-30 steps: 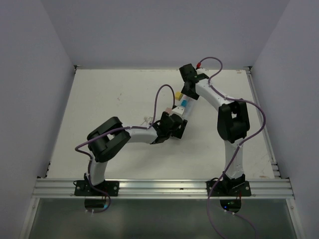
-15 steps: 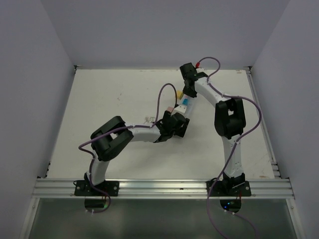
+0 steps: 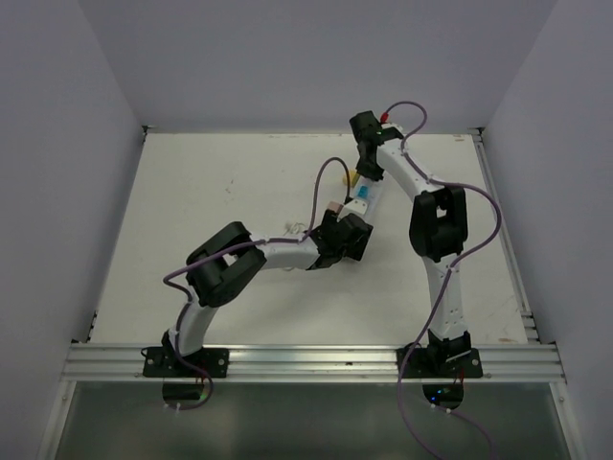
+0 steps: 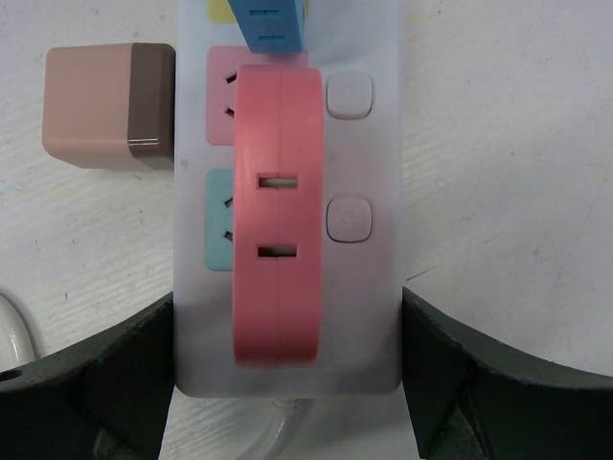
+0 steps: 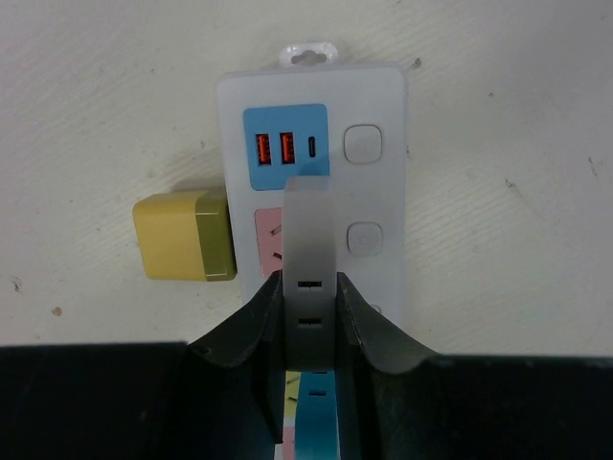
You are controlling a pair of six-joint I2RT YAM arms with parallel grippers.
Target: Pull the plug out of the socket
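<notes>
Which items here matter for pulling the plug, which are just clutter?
Job: power strip; grey plug, clamped by right gripper; left gripper gripping the strip's end.
Lying about: yellow block, pink block beside the strip; pink plug, blue plug seated, ungripped.

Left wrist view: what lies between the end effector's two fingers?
The end of the white power strip, with a pink plug seated on it, fills that gap in the left wrist view.

No text, label or number is readable on the socket (image 4: 378,287) or the plug (image 5: 308,240)
</notes>
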